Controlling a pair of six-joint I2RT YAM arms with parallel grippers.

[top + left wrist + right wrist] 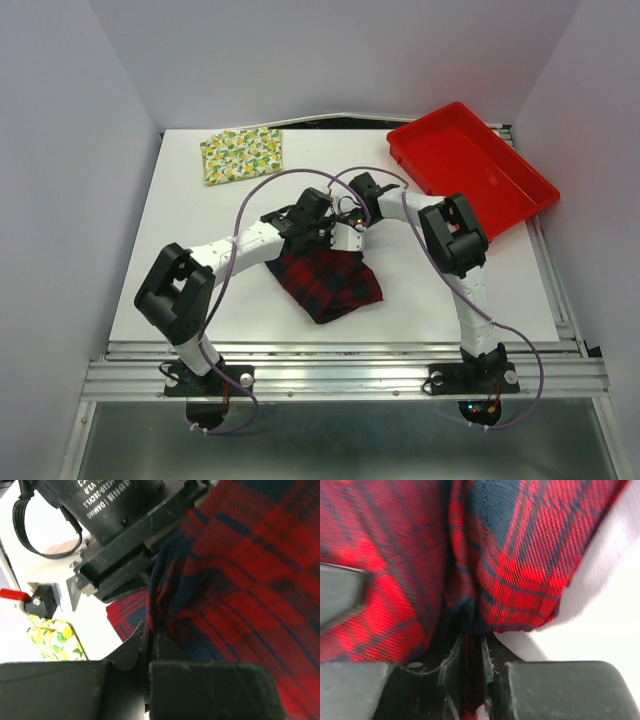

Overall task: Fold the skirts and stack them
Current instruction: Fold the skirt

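You have two skirts: red-and-black plaid cloth skirt (330, 285), pinched by left tool (150, 630) and right tool (470, 647); cream lemon-print cloth skirt (242, 153) well apart. One red plastic tray (470, 170).

Left arm (240, 245) and right arm (472, 300) bent inward to meet, left end effector (150, 632) pinched shut, right end effector (470, 652) seemingly clamped

Top external camera looks down from 6 o'clock over the whole table (190, 210). Both wrist cameras sit very close, sharing with it the plaid skirt (330, 285).
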